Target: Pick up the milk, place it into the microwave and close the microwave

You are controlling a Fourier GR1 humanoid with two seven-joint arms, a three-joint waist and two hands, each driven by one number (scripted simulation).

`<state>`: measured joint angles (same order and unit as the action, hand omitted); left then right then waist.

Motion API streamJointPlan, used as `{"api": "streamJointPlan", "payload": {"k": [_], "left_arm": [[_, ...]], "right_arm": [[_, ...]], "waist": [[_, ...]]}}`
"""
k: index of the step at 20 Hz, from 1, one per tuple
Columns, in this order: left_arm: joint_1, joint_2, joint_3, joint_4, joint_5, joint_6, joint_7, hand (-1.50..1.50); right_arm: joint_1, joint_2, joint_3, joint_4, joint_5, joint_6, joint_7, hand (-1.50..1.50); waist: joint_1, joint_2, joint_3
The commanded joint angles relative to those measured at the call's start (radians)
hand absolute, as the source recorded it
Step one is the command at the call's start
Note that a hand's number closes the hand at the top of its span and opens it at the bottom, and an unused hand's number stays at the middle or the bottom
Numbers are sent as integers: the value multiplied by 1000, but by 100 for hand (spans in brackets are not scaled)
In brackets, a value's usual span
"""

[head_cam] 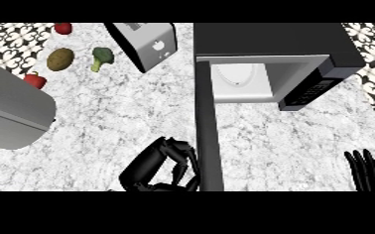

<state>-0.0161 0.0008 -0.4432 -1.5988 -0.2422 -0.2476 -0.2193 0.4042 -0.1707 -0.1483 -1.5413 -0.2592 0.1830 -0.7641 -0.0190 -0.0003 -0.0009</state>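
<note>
Two black hands show at the lower edge. Left hand (162, 167), fingers curled with nothing visible in them, sits just beside the open microwave door (208, 139). Right hand (360, 168) rests at the right edge, fingers straight. Inside the microwave (322, 54) a white plate (238, 75) shows; the milk cannot be seen.

Bench layout around the microwave (293, 44)

Toaster (147, 44) left of it; broccoli (101, 57) and potato (60, 59) farther left; perhaps a plate (238, 74) inside.
</note>
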Motion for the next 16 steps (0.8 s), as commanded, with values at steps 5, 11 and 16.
{"api": "streamJointPlan", "payload": {"k": [5,11,16], "left_arm": [[-232,-1,-284,287,3,259,-20,150],[-419,-1,-445,468,229,437,65,150],[-499,-1,-604,519,349,515,117,150]], "right_arm": [[140,-33,-32,-172,-29,55,-1,-150],[95,-80,-52,-252,-100,110,80,-150],[76,-112,-38,-314,-138,140,148,-150]], "waist": [[-25,2,-1],[-40,8,-1],[-83,14,-2]]}}
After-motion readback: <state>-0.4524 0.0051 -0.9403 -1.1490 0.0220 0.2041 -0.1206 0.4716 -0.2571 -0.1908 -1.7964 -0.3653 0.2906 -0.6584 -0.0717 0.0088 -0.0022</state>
